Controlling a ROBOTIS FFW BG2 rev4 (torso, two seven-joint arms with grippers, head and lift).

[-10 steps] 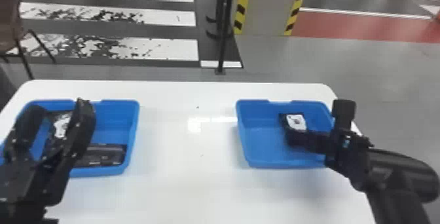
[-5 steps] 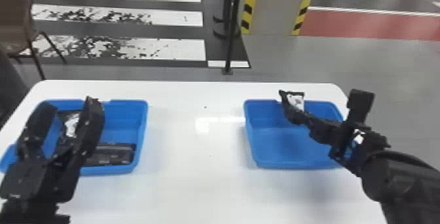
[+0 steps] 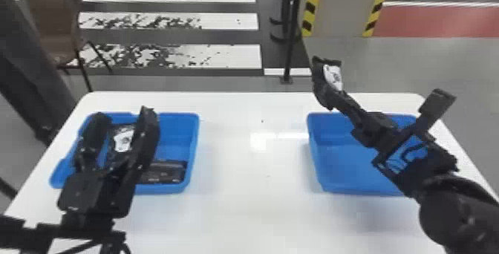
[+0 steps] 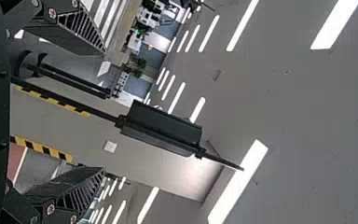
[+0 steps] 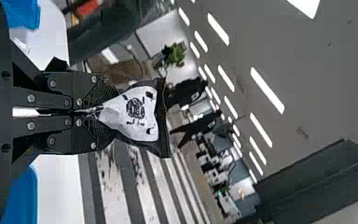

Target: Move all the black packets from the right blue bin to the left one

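Mid-transfer, your right gripper [image 5: 103, 112] clamps a black packet [image 5: 142, 112]; next, you need to cross to the left bin [image 3: 178, 134], avoiding your wide-spread left gripper [image 4: 104, 110].

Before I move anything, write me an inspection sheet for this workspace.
Surface: white table, glare and a small dark speck near its middle.
Job's things: left bin has a white-labelled packet and a dark packet; right bin on the table; another white-labelled packet is held above the table.
Clutter: nothing seen.
Grippers: left tool open; right tool shut on the held packet.
Cables: nothing certain.
Surroundings: brown chair, black pole, striped floor.
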